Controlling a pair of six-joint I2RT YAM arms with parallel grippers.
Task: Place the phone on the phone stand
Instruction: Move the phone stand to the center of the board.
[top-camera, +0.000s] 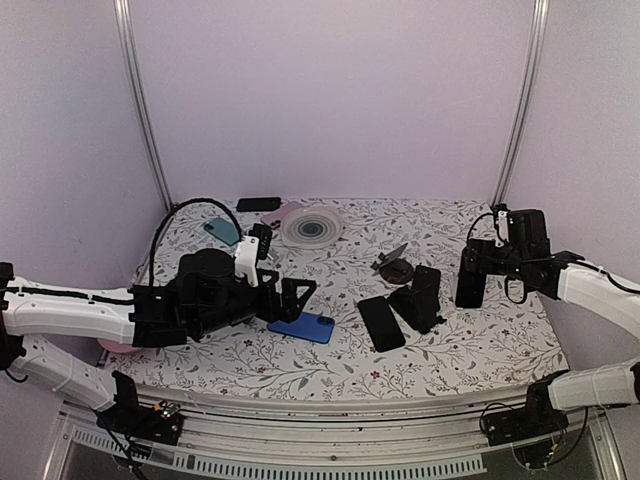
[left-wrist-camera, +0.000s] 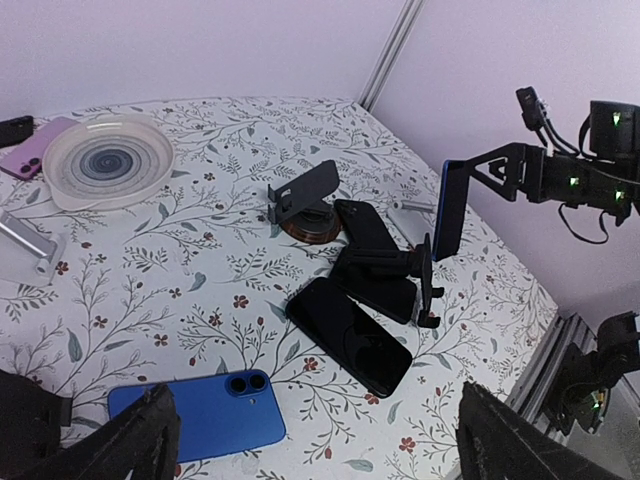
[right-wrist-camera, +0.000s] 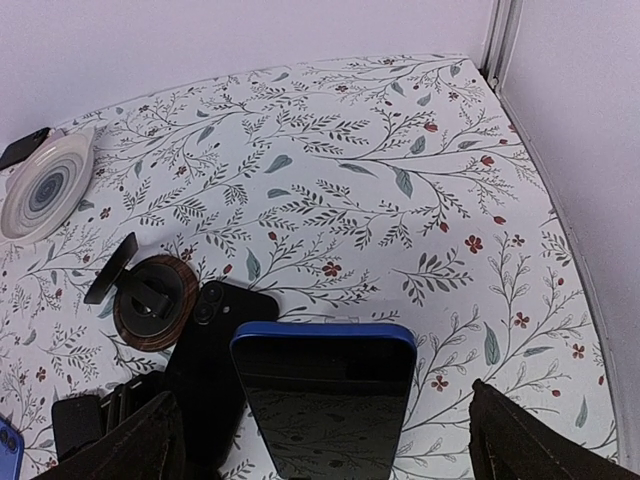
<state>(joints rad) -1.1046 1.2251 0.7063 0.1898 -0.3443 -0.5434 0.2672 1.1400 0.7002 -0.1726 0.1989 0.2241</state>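
Note:
My right gripper (top-camera: 472, 272) is open near a blue-edged phone (right-wrist-camera: 322, 400) that stands upright, screen facing the wrist camera, just right of the black folding phone stand (top-camera: 418, 302). The upright phone also shows in the left wrist view (left-wrist-camera: 449, 210). A black phone (left-wrist-camera: 362, 232) leans on that stand, its cameras visible in the right wrist view (right-wrist-camera: 212, 320). A small stand with a round wooden base (right-wrist-camera: 152, 300) sits behind it. My left gripper (left-wrist-camera: 315, 395) is open and empty, high over the table beside a second blue phone (left-wrist-camera: 195, 415) lying back up.
A black phone (left-wrist-camera: 350, 335) lies flat, screen up, in front of the folding stand. A white round dish (top-camera: 312, 226), a pink phone (left-wrist-camera: 35, 148), a teal phone (top-camera: 222, 231) and a black phone (top-camera: 258, 204) lie at the back left. The wall stands close on the right.

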